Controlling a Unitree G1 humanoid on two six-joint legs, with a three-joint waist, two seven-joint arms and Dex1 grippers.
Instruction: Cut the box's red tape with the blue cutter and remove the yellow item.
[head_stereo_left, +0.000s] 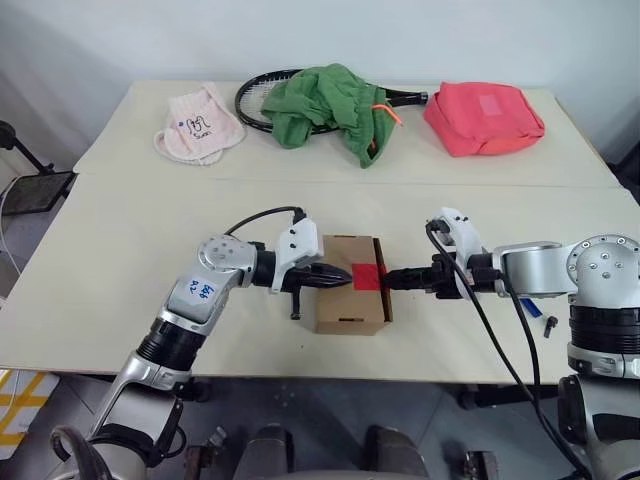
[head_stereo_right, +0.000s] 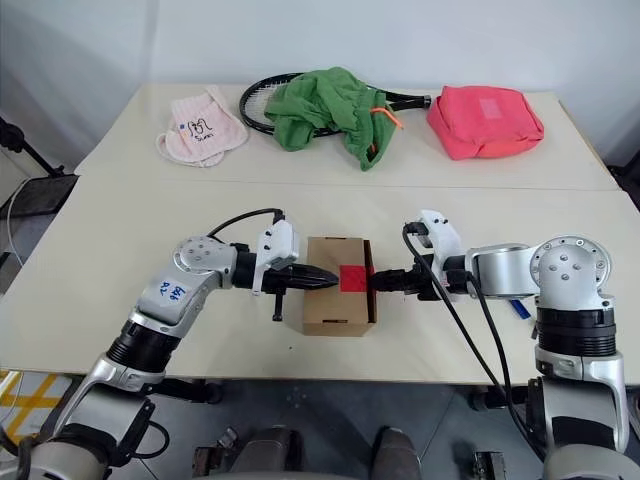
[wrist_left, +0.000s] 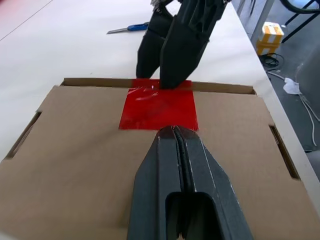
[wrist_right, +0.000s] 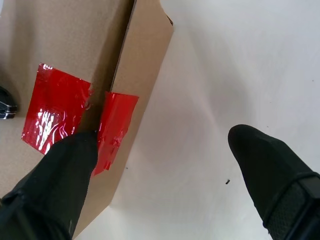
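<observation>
The brown box (head_stereo_left: 347, 302) sits in the middle of the near table, with the red tape (head_stereo_left: 368, 275) at the right end of its top. In the right wrist view the red tape (wrist_right: 55, 112) shows as two pieces either side of the flap seam. My left gripper (wrist_left: 175, 131) is shut and lies on the box top, its tip at the tape's edge. At the box's right edge my right gripper (wrist_right: 160, 137) is open, one finger (wrist_right: 65, 170) touching the tape and the other off the side. The blue cutter (wrist_left: 129, 28) lies on the table beside my right arm. The yellow item is on the floor.
On the far table lie a pink cloth (head_stereo_left: 198, 126), a black racket (head_stereo_left: 252, 102) under a green garment (head_stereo_left: 330, 105), and a pink-red bag (head_stereo_left: 483, 118). A small dark object (head_stereo_left: 551, 324) lies near my right arm. A seam runs between the two tables (head_stereo_left: 150, 210).
</observation>
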